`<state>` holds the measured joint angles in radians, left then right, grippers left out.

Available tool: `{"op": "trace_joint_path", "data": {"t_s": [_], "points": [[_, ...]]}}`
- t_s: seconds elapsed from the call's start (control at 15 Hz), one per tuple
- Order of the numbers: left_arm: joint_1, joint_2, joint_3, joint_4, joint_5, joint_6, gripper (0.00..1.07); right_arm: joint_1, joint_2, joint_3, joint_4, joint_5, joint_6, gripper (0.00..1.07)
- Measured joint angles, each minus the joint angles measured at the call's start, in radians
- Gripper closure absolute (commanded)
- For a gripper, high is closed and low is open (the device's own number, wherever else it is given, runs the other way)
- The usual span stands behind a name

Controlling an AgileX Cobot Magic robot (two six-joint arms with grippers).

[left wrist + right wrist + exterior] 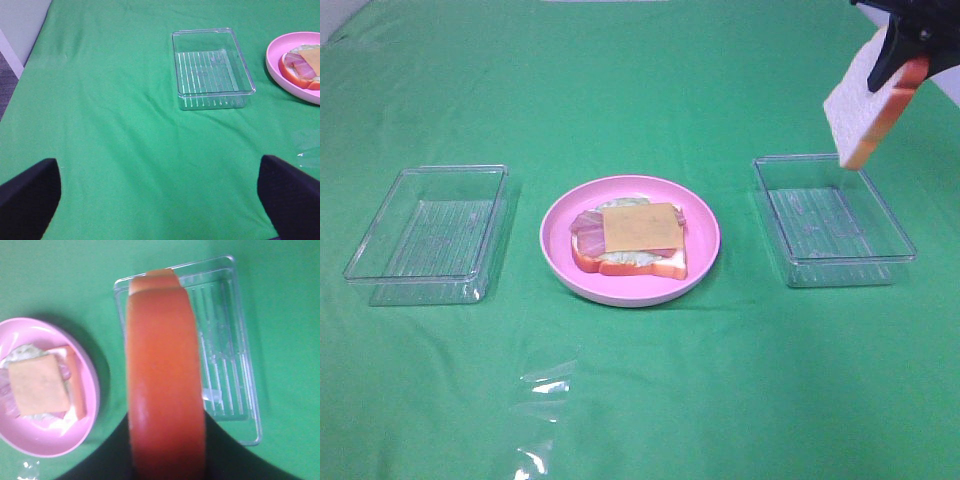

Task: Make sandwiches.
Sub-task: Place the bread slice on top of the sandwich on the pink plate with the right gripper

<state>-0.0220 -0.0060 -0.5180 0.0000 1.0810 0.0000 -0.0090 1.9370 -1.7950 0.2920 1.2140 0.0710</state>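
right gripper (910, 45) – holding bread slice (860, 110)

Bright, even overhead light fills all three views, and shadows on the table (640, 400) are soft and short. Glare glints on clear plastic film (542, 385). The bread slice (165, 385) looms blurred in the right wrist view.

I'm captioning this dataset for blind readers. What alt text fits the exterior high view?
The right gripper, at upper right, holds a bread slice above the right clear tray. On the green cloth, a pink plate in the middle carries an open sandwich topped with cheese, and another clear tray sits at left.
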Motion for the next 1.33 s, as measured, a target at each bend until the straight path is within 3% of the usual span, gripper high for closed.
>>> {"op": "trace_joint_path", "data": {"t_s": [0.2,0.4,0.6,0.73,0.8,0.93,1.33], "points": [[0.000,0.000,0.000,0.000,0.000,0.000,0.06,0.001,-0.118,0.141,0.151,-0.002,-0.085,1.07],[0.000,0.000,0.000,0.000,0.000,0.000,0.06,0.001,-0.158,0.331,0.480,-0.031,-0.284,1.07],[0.000,0.000,0.000,0.000,0.000,-0.005,0.06,0.044,-0.158,0.454,0.685,-0.082,-0.442,1.07],[0.000,0.000,0.000,0.000,0.000,-0.005,0.06,0.101,-0.150,0.470,0.701,-0.135,-0.452,1.07],[0.000,0.000,0.000,0.000,0.000,0.000,0.06,0.182,-0.105,0.470,0.753,-0.200,-0.452,1.07],[0.000,0.000,0.000,0.000,0.000,-0.005,0.06,0.234,-0.034,0.470,0.822,-0.261,-0.472,1.07],[0.000,0.000,0.000,0.000,0.000,-0.005,0.06,0.246,0.135,0.472,1.000,-0.296,-0.580,1.07]]}}
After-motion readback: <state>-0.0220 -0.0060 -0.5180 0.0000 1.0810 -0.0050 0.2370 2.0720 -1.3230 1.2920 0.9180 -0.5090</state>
